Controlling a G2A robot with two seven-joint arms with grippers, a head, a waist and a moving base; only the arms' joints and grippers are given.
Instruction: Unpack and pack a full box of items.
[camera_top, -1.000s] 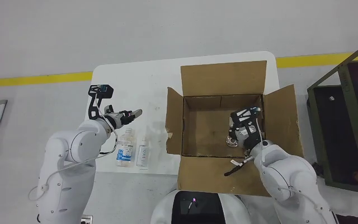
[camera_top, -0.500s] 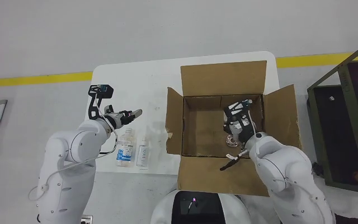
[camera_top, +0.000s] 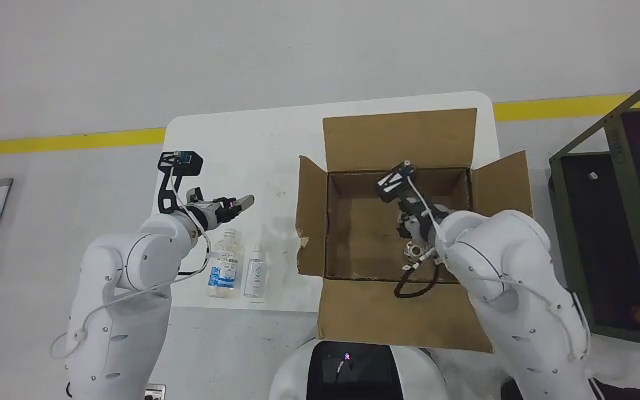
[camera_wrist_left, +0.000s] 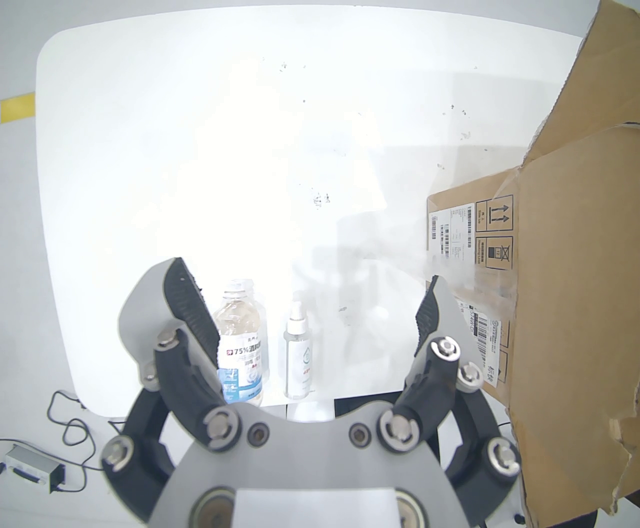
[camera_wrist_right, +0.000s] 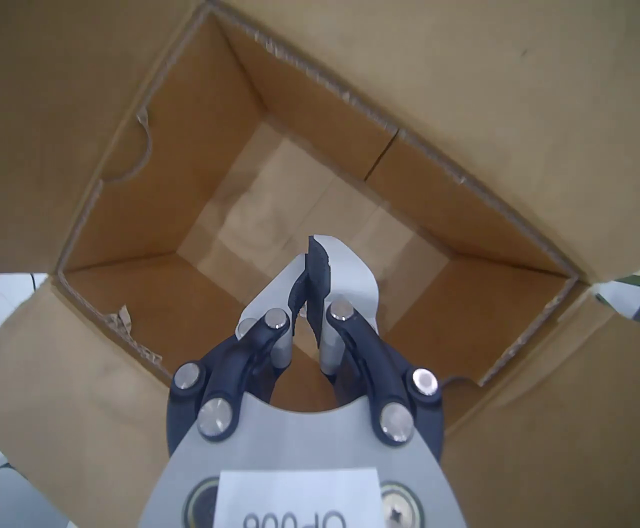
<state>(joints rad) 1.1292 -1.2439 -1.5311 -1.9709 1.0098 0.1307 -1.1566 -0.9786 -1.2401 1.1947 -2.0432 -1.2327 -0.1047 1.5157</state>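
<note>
Overhead, two wrist views; common box (camera_top: 400, 140)

White table (camera_top: 250, 150) with box (camera_top: 398, 140), bottle (camera_top: 226, 262), spray bottle (camera_top: 255, 272)

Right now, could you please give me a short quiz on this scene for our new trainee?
1. True or false: the cardboard box holds two bottles.
2. Which gripper has its fingers shut? A) left gripper B) right gripper
3. Fill in: the large bottle and the spray bottle rest on the ____, beside the box.
Key: 1 false, both bottles are outside it. 2 B, shut on nothing, above the box's opening. 3 table.
</note>
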